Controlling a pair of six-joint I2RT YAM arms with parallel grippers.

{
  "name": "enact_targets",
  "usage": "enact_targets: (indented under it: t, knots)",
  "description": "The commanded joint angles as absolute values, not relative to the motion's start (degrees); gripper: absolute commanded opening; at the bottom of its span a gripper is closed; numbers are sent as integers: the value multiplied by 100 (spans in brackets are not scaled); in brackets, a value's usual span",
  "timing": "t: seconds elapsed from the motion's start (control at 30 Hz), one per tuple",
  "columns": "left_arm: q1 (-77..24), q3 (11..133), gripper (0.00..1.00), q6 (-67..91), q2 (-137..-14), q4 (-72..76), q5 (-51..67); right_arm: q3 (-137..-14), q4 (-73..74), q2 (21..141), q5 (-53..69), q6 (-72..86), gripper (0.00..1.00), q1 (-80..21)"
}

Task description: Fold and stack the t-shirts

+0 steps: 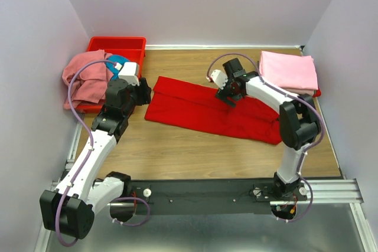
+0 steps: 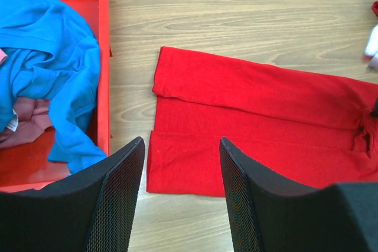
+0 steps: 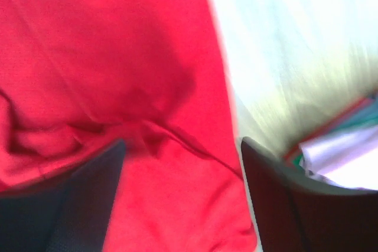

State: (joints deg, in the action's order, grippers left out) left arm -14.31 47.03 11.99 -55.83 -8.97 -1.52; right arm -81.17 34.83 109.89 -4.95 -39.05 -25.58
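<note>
The bright red t-shirt lies across the middle of the wooden tabletop, folded lengthwise into a long band that slants from left of centre down toward the right. The left tool sits at the band's left end. In the left wrist view its black fingers are spread apart with nothing between them, framing the shirt's near left corner.

The right tool is over the upper middle of the same shirt. Its wrist view is blurred, but the two fingers stand wide apart above wrinkled red cloth and clamp nothing.

In the upper left of the overhead view stands a red bin. A salmon pink t-shirt spills over its left wall, and a teal blue t-shirt is bunched inside.

In the upper right a light pink t-shirt lies neatly folded, with a sliver of red showing under its lower right corner.
</note>
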Motion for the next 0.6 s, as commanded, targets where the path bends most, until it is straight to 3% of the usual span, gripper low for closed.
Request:
enact_targets:
  t: [0.0, 0.17, 0.3, 0.4, 0.43, 0.57]
  knots:
    - [-1415, 4720, 61, 1134, -5520, -747, -26, -7832, 3129, 10092, -713, -3086, 99, -2321]
    - [-1406, 4711, 64, 1151, -5423, -738, -26, -6691, 3286, 8265, 585, -2558, 100, -1013]
    - [-1406, 4693, 65, 1169, -5414, -686, 324, -5434, 3673, 7217, 782, -2785, 100, -125]
    - [-1406, 4685, 65, 1160, -5475, -642, 553, -4826, 4182, 6830, 1037, -2979, 93, 456]
    - [-1406, 4685, 65, 1178, -5536, -624, 632, -4721, 4410, 6803, 1089, -3023, 85, 631]
    - [-1406, 4667, 65, 1204, -5730, -580, 1036, -4675, 4657, 6943, 1282, -3322, 69, 773]
